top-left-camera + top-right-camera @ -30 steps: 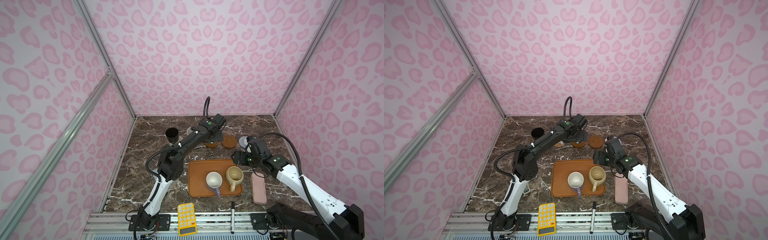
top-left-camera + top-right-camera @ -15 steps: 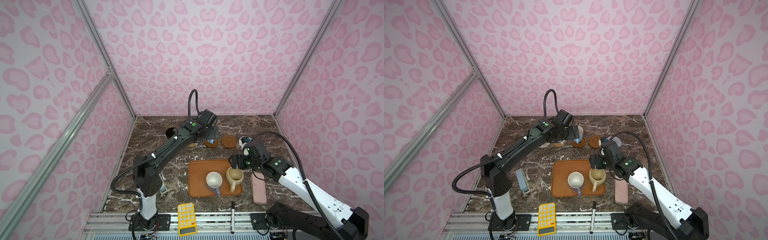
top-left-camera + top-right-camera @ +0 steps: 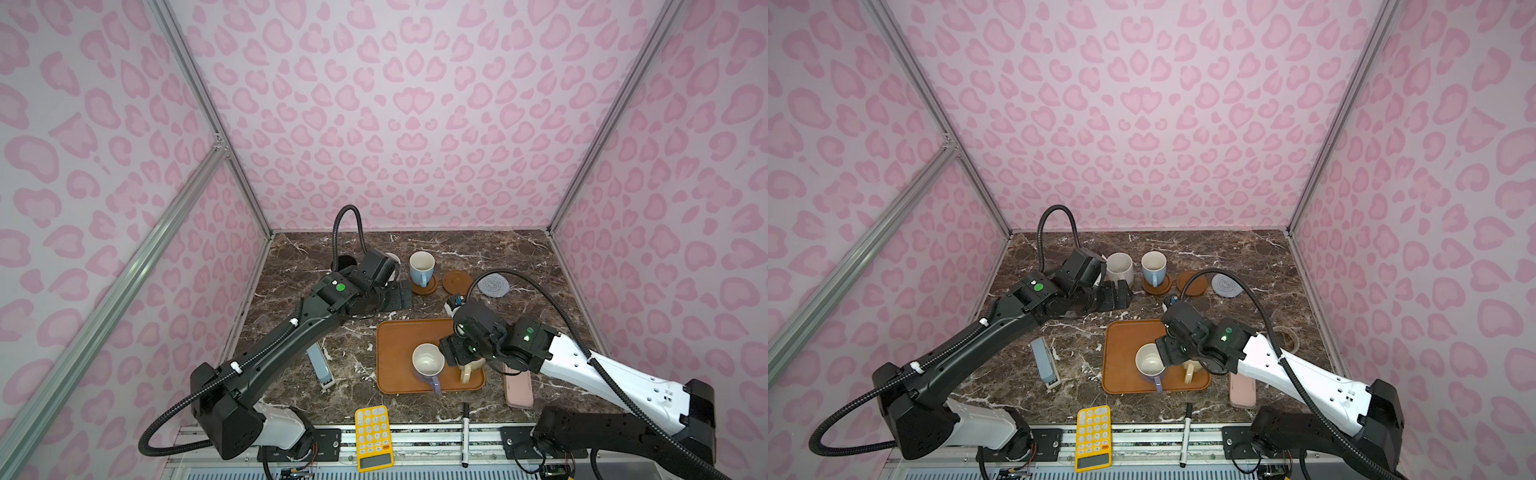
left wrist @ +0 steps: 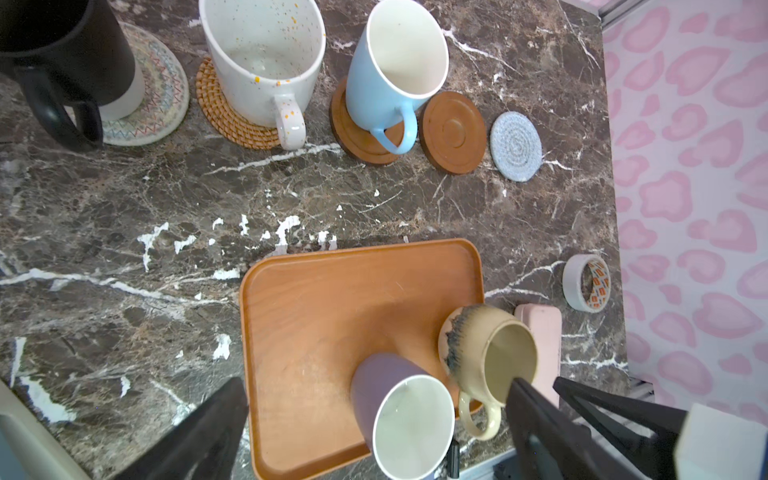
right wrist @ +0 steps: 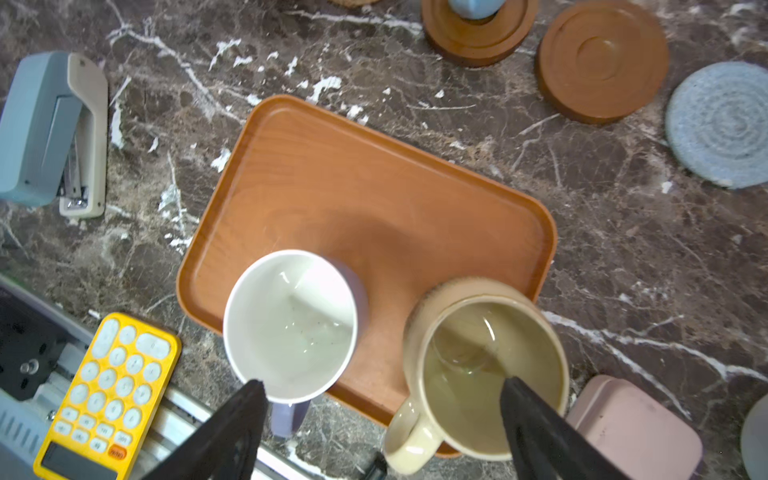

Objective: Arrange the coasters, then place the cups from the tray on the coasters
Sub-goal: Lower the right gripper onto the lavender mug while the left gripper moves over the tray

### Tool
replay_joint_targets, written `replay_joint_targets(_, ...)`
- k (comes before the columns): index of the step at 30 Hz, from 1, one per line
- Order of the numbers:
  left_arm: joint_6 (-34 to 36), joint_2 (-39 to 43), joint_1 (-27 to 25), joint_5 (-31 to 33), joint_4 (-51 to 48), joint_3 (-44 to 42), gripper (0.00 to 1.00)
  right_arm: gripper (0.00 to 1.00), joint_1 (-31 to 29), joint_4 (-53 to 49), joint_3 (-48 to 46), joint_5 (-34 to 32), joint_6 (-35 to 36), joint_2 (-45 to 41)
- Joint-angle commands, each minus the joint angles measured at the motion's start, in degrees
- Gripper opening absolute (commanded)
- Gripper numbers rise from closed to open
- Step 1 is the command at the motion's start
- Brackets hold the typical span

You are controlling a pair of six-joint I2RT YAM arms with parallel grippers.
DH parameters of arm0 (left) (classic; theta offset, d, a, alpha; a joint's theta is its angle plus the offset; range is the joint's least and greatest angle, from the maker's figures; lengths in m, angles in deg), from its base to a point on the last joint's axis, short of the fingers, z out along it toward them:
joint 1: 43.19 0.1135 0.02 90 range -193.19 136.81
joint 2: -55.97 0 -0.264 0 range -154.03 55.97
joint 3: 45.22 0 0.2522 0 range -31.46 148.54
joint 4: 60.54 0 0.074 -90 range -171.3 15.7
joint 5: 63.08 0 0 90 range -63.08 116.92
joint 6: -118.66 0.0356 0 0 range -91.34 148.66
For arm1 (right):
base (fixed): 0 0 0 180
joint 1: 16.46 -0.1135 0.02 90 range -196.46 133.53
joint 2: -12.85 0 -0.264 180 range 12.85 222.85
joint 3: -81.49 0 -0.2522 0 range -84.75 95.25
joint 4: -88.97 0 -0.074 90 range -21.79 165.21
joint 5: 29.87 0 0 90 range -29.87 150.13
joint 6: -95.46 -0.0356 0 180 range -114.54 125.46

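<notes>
While three of the cups are already sitting on coasters, the job is looking a little past halfway. The black cup (image 4: 62, 62) is resting on the whitish woven coaster (image 4: 162, 95), the speckled white cup (image 4: 262, 54) on the rattan coaster (image 4: 224, 120), and the light blue cup (image 4: 395, 66) on a wooden coaster (image 4: 353, 133). Beside them the second wooden coaster (image 4: 452, 132) and the grey-blue coaster (image 4: 515, 146) are lying bare. The lavender cup (image 5: 291, 324) and the beige cup (image 5: 486, 365) are standing close together on the tray (image 5: 353, 187).

The right gripper (image 5: 382, 382) is hanging over the beige cup with its jaws apart. Both fingers are still above the cup's rim; nothing is looking squeezed yet. The left gripper (image 3: 1118, 294) is hovering near the coaster row, jaws wide and empty.

The left wrist view is showing me the whole row, while the left arm (image 3: 291, 332) is covering its whitish and rattan end in both top views. The right wrist view is showing one finger overlapping the beige cup from above.
</notes>
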Motion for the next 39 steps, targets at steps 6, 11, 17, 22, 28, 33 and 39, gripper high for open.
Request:
replay_joint_targets(6,-1.51,6.33,0.14,-7.24,0.93,-8.42,0.97,0.84,-6.88,0.51,-0.28,-4.32,-4.38,2.33)
replay_joint_targets(11,-1.8,8.98,0.12,-7.11,1.37,-12.06,0.96,0.76,-10.14,2.45,-1.82,-3.8,-7.93,3.8)
replay_joint_targets(17,-3.36,10.71,0.08,-8.1,2.43,-16.09,0.96,0.66,-13.22,4.24,-3.5,-3.08,-11.44,7.7)
replay_joint_targets(22,-3.35,12.34,-0.08,-6.99,2.17,-18.27,0.97,0.61,-16.04,5.52,-3.82,-4.51,-13.52,9.71)
replay_joint_targets(28,-3.42,12.63,-0.23,-7.37,2.27,-18.87,0.97,0.56,-16.85,5.64,-5.1,-5.01,-15.71,9.87)
replay_joint_targets(33,-3.81,13.21,-0.34,-8.07,3.58,-20.29,0.97,0.53,-17.85,5.85,-6.16,-5.68,-17.49,8.67)
replay_joint_targets(39,-4.11,13.91,-0.65,-7.56,5.6,-22.45,0.96,0.51,-17.52,8.39,-8.22,-6.04,-17.98,10.2)
